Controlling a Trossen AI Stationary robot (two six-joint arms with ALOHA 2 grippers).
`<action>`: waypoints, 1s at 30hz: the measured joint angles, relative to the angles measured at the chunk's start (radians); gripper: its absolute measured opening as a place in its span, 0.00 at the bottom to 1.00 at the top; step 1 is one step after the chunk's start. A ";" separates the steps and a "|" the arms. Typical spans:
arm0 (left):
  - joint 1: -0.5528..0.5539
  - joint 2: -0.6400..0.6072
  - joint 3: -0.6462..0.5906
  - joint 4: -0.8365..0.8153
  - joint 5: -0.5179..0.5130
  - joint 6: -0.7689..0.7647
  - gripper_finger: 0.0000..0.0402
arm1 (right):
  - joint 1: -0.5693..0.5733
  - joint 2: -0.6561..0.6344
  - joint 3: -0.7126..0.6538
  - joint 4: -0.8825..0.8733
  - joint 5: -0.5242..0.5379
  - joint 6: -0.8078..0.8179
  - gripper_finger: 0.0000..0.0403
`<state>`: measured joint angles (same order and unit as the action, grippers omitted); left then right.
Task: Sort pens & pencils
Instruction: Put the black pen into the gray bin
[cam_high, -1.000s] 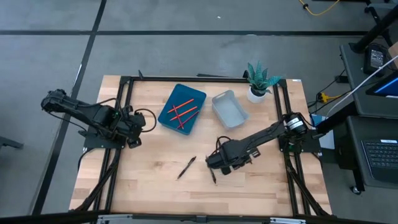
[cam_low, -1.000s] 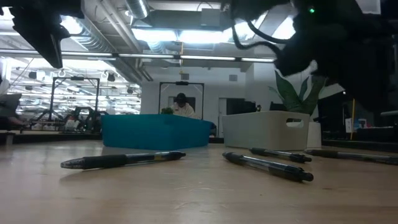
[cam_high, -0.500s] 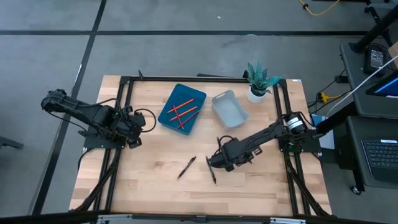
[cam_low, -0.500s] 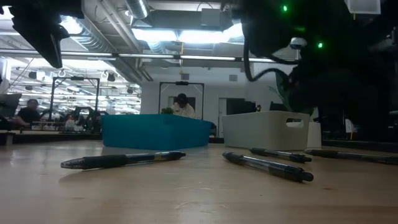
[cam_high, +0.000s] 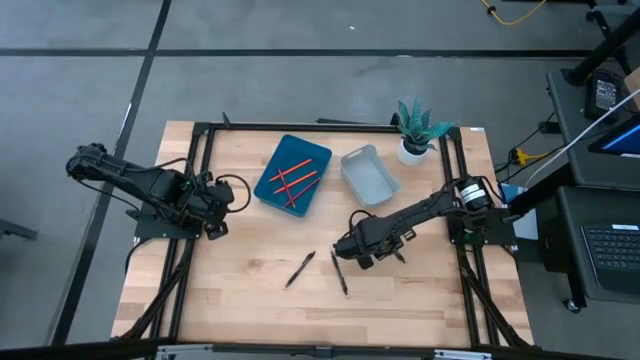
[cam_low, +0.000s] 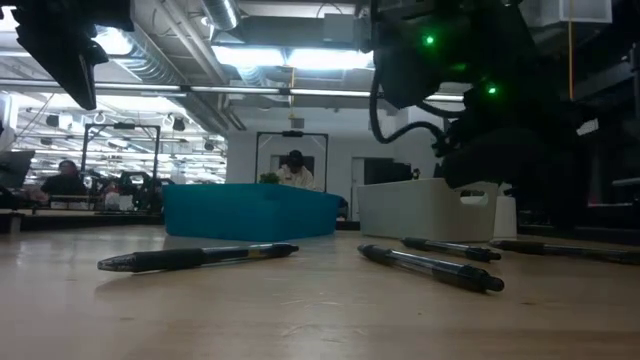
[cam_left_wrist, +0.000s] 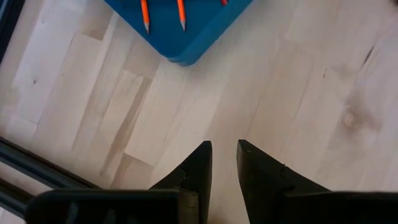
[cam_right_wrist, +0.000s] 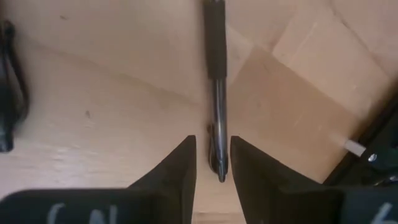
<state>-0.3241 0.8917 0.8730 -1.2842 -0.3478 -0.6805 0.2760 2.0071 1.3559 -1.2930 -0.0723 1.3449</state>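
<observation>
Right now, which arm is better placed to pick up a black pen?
The right gripper: it hovers over a slim black pen, fingers either side of its tip. The left gripper waits near the blue tray.

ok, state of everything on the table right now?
pencils: lying in the blue tray.
grey bin: empty.
pens: loose on the table, unsorted.
right gripper: slightly open, astride one pen.
left gripper: slightly open, empty, near the blue tray.
plant: upright.
</observation>
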 joint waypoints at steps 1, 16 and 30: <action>0.000 0.000 0.000 0.000 0.001 -0.001 0.17 | -0.001 -0.007 0.000 0.001 0.003 -0.002 0.25; 0.001 0.000 0.000 0.000 -0.005 0.002 0.17 | 0.005 -0.334 -0.057 0.024 0.124 0.045 0.25; 0.001 0.000 0.000 0.027 -0.007 -0.017 0.17 | 0.005 -0.335 -0.273 0.276 0.072 0.039 0.25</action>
<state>-0.3229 0.8921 0.8734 -1.2574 -0.3550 -0.6980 0.2806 1.6718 1.0828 -1.0168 0.0002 1.3838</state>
